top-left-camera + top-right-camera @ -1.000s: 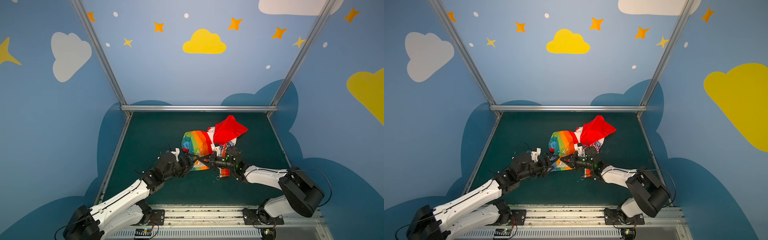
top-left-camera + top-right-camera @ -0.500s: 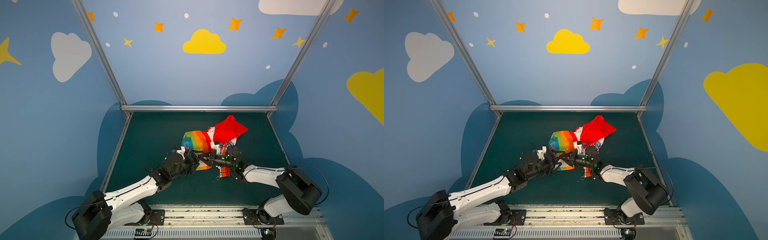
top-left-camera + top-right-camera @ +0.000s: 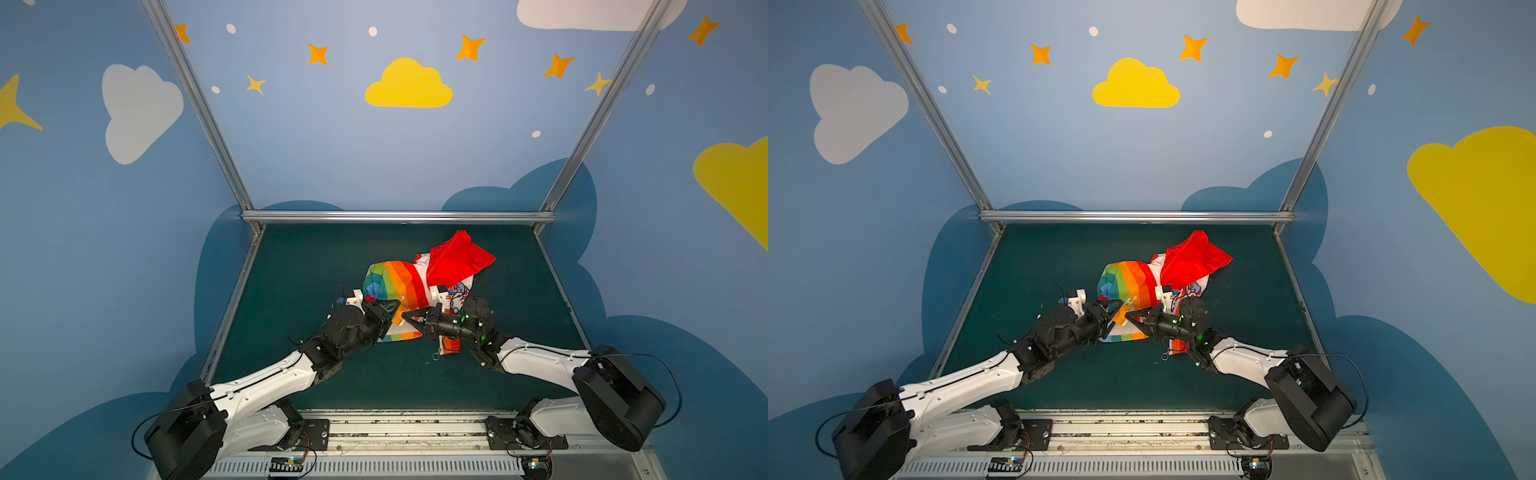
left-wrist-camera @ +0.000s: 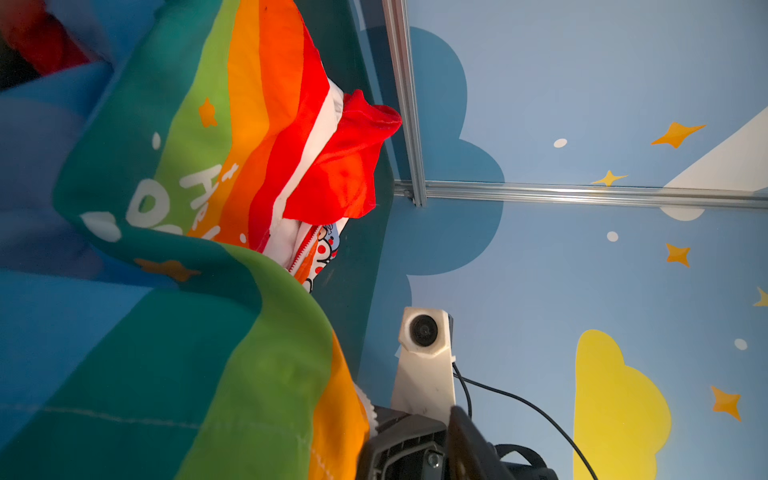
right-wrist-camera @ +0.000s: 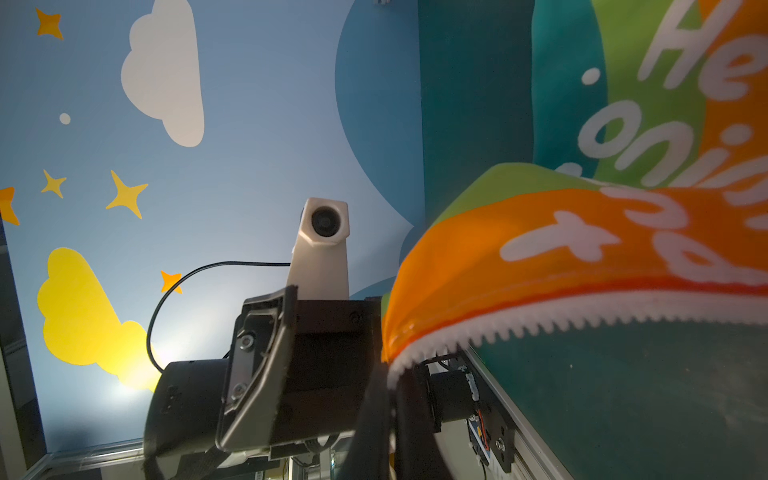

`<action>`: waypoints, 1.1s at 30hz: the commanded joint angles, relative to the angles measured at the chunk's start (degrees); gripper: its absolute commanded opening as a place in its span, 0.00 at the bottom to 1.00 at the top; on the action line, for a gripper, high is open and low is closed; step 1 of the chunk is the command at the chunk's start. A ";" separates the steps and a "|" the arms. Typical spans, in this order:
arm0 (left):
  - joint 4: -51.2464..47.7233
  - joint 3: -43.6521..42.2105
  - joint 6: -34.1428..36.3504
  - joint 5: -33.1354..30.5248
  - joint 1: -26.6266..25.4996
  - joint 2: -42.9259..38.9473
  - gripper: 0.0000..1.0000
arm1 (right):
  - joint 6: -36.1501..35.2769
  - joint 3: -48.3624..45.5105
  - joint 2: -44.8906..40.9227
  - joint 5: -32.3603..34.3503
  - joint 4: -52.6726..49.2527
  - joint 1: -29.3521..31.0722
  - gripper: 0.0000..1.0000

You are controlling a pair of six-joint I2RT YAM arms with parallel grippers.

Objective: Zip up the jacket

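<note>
I see the small rainbow-striped fabric jacket (image 3: 395,278) lying crumpled just right of centre on the dark green table mat (image 3: 316,257), its red hood (image 3: 457,257) toward the back wall. My right gripper (image 3: 406,318) is pinched tight on the jacket's front edge, at the white zipper teeth (image 5: 540,328). My left gripper (image 3: 386,309) sits against the hem just beside it. Fabric hides its jaws, so I cannot tell how they stand. A metal ring pull (image 3: 435,356) shows by the jacket's near corner.

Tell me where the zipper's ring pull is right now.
In both top views the ring pull shows near the middle, against the green mat, just off the jacket at its near hem, close to the right claw.
</note>
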 commanded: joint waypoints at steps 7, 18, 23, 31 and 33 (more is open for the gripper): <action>-2.20 -1.68 1.20 -2.13 0.38 -2.96 0.03 | -1.85 -0.49 -2.17 0.71 -0.74 -0.67 0.00; -2.56 -0.86 1.79 -0.13 0.50 -2.58 0.03 | -3.51 4.77 1.91 -1.75 2.74 -1.38 0.00; -2.76 -0.84 1.84 0.52 0.77 -2.99 0.03 | -1.87 7.77 7.04 -3.71 5.76 -1.46 0.00; -4.77 0.20 2.35 1.48 2.00 -4.06 0.04 | -0.90 9.54 11.35 -5.94 4.43 -1.19 0.00; -4.75 0.12 2.26 1.57 2.25 -4.24 0.05 | -0.89 9.82 11.82 -6.32 3.69 -0.87 0.00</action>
